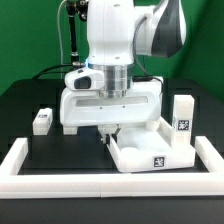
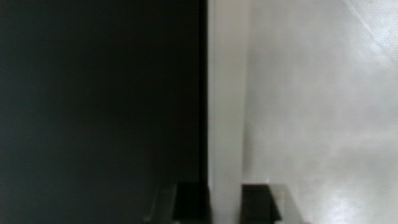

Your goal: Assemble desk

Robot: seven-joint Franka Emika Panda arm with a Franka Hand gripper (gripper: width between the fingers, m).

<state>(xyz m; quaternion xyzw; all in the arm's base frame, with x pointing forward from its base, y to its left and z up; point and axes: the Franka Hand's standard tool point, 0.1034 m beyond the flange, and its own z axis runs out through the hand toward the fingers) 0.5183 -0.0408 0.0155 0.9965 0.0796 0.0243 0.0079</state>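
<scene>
The arm (image 1: 112,45) reaches straight down over the end of the top (image 1: 135,160) that faces the exterior view's left. The top lies flat on the table, rim up, just behind the front bar (image 1: 100,183). One leg (image 1: 182,116) stands on the top, in its corner at the exterior view's right. A second leg (image 1: 42,121) sits well apart from it on the left.

The gripper (image 1: 110,133) is at the top's left wall. In the wrist view the rim (image 2: 222,100) runs straight between the fingers (image 2: 191,203), one outside and one inside. They are pinching it. Any lift or slide depends on the fingers keeping this straddle across the thin wall.
</scene>
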